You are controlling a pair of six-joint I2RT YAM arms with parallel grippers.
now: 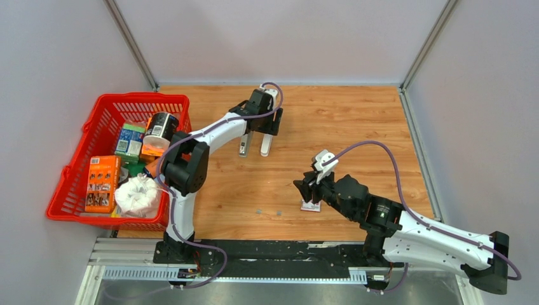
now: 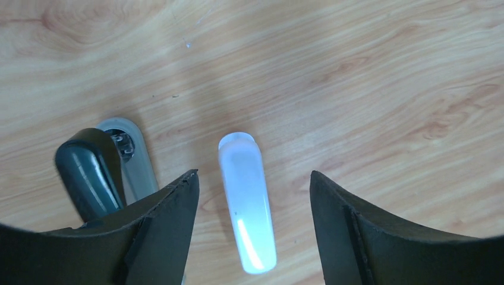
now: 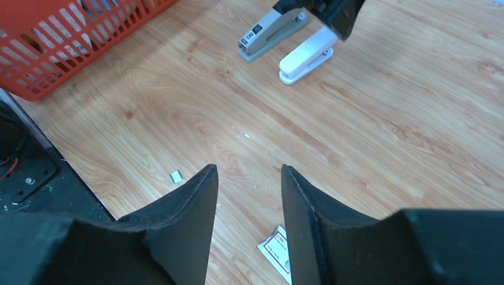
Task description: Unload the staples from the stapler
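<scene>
The white stapler (image 2: 246, 202) lies flat on the wooden table, between the spread fingers of my left gripper (image 2: 252, 175), and neither finger touches it. Just left of it lies a grey bar with a raised dark tip (image 2: 128, 160). From above, both pieces (image 1: 267, 146) sit just below the left gripper (image 1: 256, 135). My right gripper (image 3: 248, 169) hovers open over a small flat box near the table's front, holding nothing. A tiny pale strip (image 3: 176, 176) lies to its left; I cannot tell whether it is staples.
A small red-and-white flat box (image 1: 310, 205) lies under the right gripper (image 1: 305, 186). A red basket (image 1: 76, 190) full of packets and a can stands at the left edge. Two tiny grey bits (image 1: 259, 211) lie near the front.
</scene>
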